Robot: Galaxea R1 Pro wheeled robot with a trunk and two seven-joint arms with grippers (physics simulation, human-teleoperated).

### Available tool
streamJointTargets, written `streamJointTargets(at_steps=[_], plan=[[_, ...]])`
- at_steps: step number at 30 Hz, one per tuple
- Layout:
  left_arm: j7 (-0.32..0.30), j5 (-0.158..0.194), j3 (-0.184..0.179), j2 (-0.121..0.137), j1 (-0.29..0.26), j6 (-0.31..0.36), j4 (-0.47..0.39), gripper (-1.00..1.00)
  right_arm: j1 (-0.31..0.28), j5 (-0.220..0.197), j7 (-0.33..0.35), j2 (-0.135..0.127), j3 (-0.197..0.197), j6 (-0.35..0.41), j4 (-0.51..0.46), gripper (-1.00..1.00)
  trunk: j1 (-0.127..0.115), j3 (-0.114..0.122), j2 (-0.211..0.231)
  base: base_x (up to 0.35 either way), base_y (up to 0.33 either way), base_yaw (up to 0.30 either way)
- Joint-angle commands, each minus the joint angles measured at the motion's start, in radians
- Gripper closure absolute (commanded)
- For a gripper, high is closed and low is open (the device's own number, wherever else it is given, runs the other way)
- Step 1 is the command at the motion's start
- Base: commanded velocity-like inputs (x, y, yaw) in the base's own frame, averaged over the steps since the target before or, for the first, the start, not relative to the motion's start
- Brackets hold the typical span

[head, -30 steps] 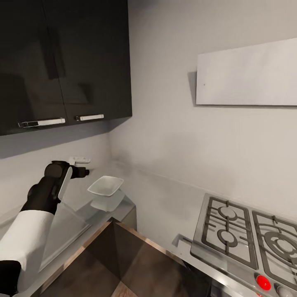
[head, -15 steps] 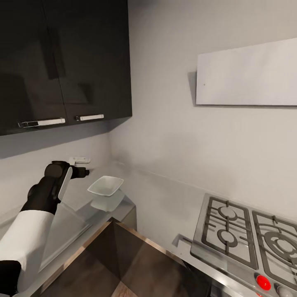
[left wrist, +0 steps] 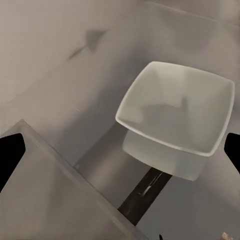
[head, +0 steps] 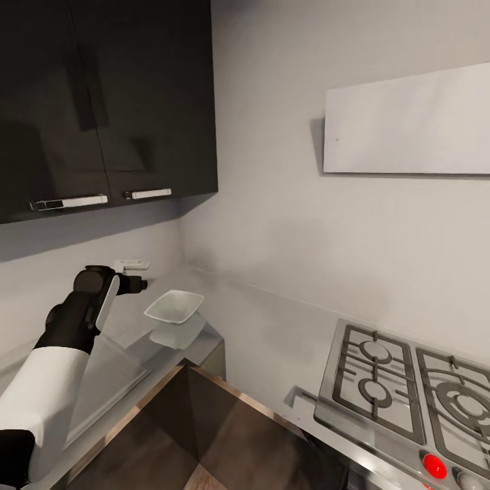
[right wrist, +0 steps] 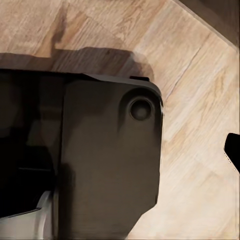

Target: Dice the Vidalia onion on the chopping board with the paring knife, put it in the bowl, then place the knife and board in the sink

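We've got our left hand [head: 139, 284] held up over the desk [head: 122, 371], just beside the bowl [head: 175, 306], which sits near the desk's corner under the dark cabinets [head: 102, 102]. That hand's fingers [left wrist: 11, 155] are spread wide, empty. Right hand: one fingertip [right wrist: 233, 150] over wood floor [right wrist: 200, 65], can't tell its state. A stove [head: 408, 388] sits well apart from the bowl.

Gas hob [head: 408, 388] with red knob [head: 435, 465], perhaps a hood [head: 407, 122] above.
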Motion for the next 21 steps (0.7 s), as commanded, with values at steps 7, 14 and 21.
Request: streamJointTargets(at_steps=[7, 14, 21], plan=[[0.001, 0.002, 0.0, -0.001, 0.0, 0.004, -0.004, -1.0, 0.037, 0.007, -0.007, -0.022, 0.0, 0.075, 0.004, -1.0, 0.0, 0.0, -0.001, 0.0, 0.0, 0.0], [0.003, 0.002, -0.001, -0.003, 0.0, 0.004, -0.004, -1.0, 0.11, 0.007, 0.0, -0.021, 0.0, 0.104, 0.004, -1.0, 0.0, 0.0, -0.001, 0.0, 0.0, 0.0], [0.003, 0.003, -0.004, -0.005, 0.0, 0.004, -0.004, -1.0, 0.12, 0.007, 0.018, -0.01, 0.0, 0.128, 0.004, -1.0, 0.0, 0.0, -0.001, 0.0, 0.0, 0.0]])
